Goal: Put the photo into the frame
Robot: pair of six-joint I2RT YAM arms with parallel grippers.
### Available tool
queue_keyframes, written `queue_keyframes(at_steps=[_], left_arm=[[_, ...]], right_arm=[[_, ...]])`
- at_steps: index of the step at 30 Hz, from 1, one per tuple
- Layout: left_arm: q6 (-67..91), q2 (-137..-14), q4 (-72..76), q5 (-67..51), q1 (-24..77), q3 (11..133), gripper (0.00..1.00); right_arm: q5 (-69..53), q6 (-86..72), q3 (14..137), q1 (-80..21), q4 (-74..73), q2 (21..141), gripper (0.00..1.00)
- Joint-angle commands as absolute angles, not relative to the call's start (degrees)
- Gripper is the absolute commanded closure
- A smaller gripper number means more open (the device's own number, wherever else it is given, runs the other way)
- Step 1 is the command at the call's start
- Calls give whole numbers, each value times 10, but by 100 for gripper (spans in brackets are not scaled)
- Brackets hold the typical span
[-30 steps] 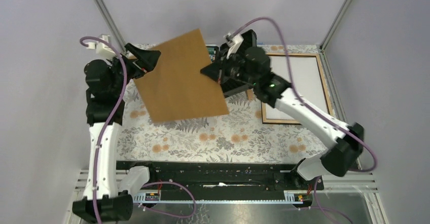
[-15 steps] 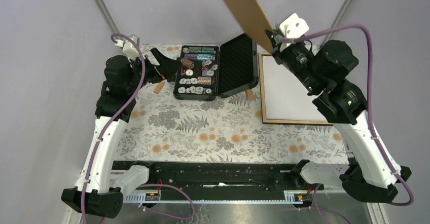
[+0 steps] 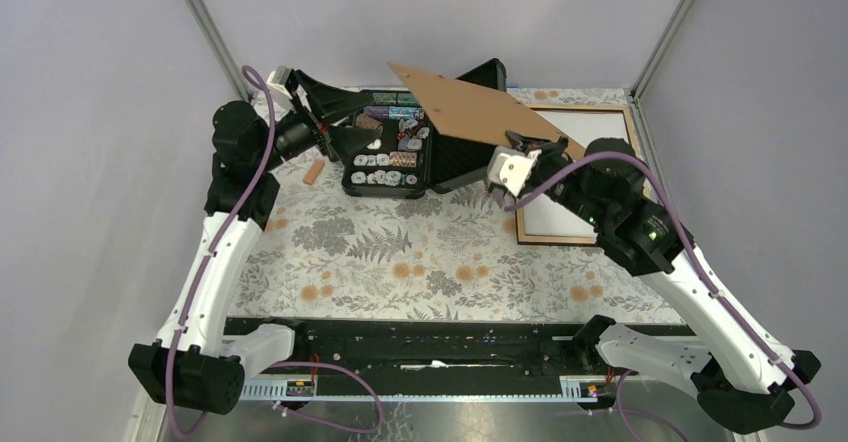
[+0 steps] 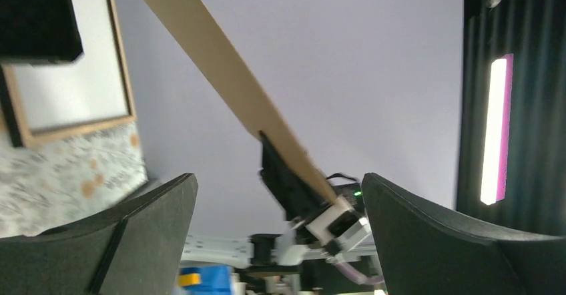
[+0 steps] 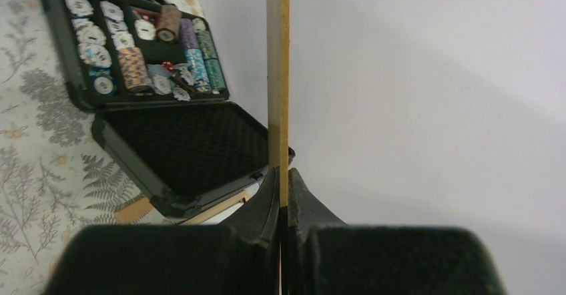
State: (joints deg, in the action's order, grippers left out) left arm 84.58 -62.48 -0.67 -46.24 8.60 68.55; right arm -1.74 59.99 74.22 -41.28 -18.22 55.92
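The frame (image 3: 553, 240) lies flat at the back right of the table, light wood side up, also visible in the left wrist view (image 4: 123, 75). A white surface (image 3: 600, 127) fills its opening; whether that is the photo I cannot tell. My right gripper (image 3: 528, 146) is shut on the lower edge of the plain brown backing board (image 3: 470, 112), which hangs tilted over the case and the frame's left side. The right wrist view shows the board edge-on (image 5: 278, 75), pinched in the right gripper (image 5: 281, 188). My left gripper (image 3: 380, 114) hovers open over the case, holding nothing (image 4: 280, 241).
An open black case of poker chips (image 3: 400, 152) stands at the back middle, its lid toward the frame. A small wooden piece (image 3: 314, 172) lies left of the case, another (image 3: 493, 187) at its right corner. Cage posts and grey walls close in the back.
The right gripper swung the board from the table's middle up high at the back, then down to a low tilt over the case and frame. The left gripper moved right over the case.
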Motion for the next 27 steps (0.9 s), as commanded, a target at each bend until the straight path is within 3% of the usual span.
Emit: queue_keyframes(at_steps=[1,11,15,19,22,26,27], left_arm=[[1035,-611,67,-462,104,656,2],[1095,-666,82,-369,233,621,2],[1079,-693,117,-354,249,622,31],[1040,-687,38,-336,260,611,55],[1027,-687,12,-331,264,595,62],[999,-694,15,-333,265,594,87],[985,-696,17,-332,264,598,92]], right_arm=[[-85,666,716,-415,-79,503,100],[-123,683,648,-415,-72,479,100],[-128,691,636,-415,-84,468,100],[-133,720,625,-415,-121,460,100],[-134,745,610,-415,-137,454,100],[-131,730,606,-415,-144,451,100],[-129,717,607,-415,-144,448,88]])
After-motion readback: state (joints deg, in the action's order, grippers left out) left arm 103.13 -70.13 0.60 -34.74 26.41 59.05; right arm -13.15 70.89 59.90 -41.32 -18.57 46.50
